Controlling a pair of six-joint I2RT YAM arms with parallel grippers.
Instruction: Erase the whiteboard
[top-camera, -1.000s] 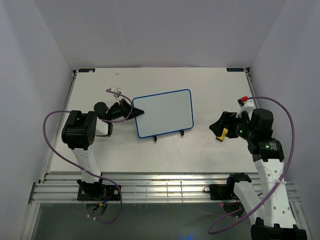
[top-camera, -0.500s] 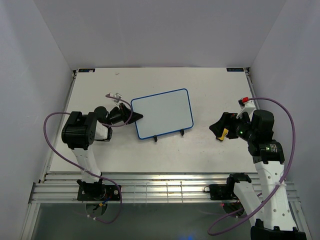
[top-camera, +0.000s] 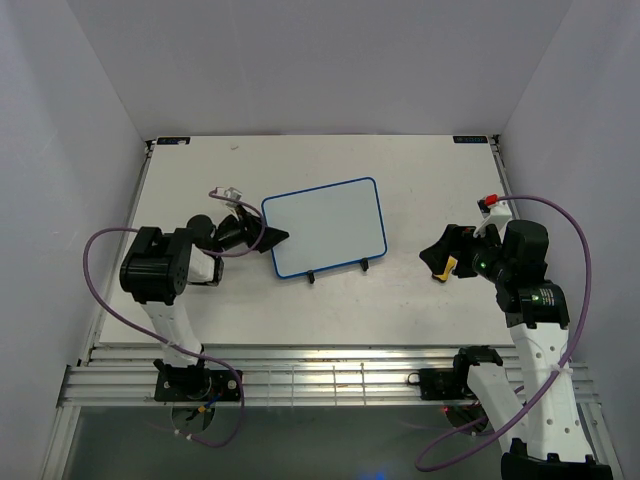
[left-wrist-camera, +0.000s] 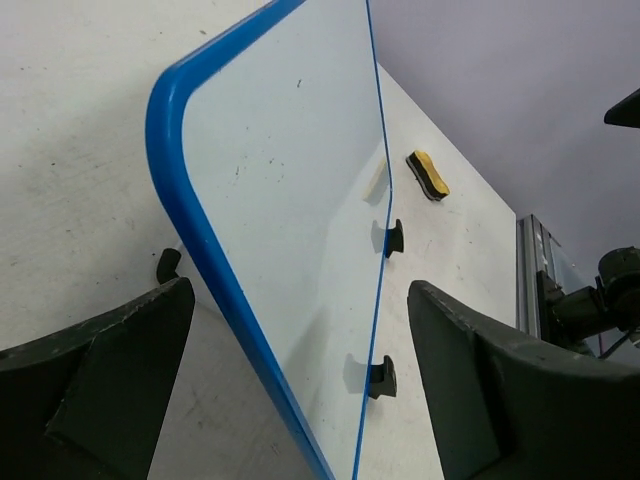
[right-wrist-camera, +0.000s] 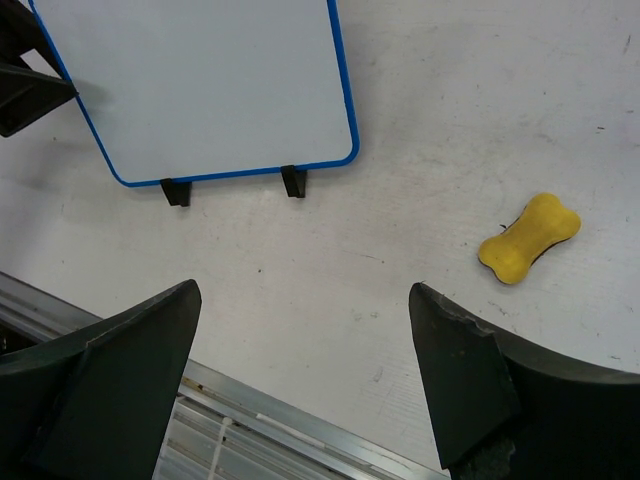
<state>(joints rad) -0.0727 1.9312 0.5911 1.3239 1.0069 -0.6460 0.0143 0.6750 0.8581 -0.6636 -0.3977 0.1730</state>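
Note:
The whiteboard (top-camera: 325, 225) stands on black wire feet mid-table, blue-framed, its face blank white apart from faint specks. My left gripper (top-camera: 272, 238) is open at the board's left edge. In the left wrist view that blue edge of the whiteboard (left-wrist-camera: 290, 180) runs between the spread fingers (left-wrist-camera: 100, 370) without touching them. My right gripper (top-camera: 432, 255) hovers open and empty to the board's right, above the bare table (right-wrist-camera: 300, 290). A yellow eraser (right-wrist-camera: 528, 238) lies on the table beside it, also visible as the eraser (left-wrist-camera: 427, 175) beyond the board.
An aluminium rail (top-camera: 330, 385) runs along the near table edge, under the right gripper (right-wrist-camera: 305, 370). White walls close off the left, back and right sides. Purple cables (top-camera: 95, 290) loop off both arms.
The left jaws have opened wide and let go of the whiteboard's left edge, which they pinched a second ago. The right arm and the eraser have not moved.

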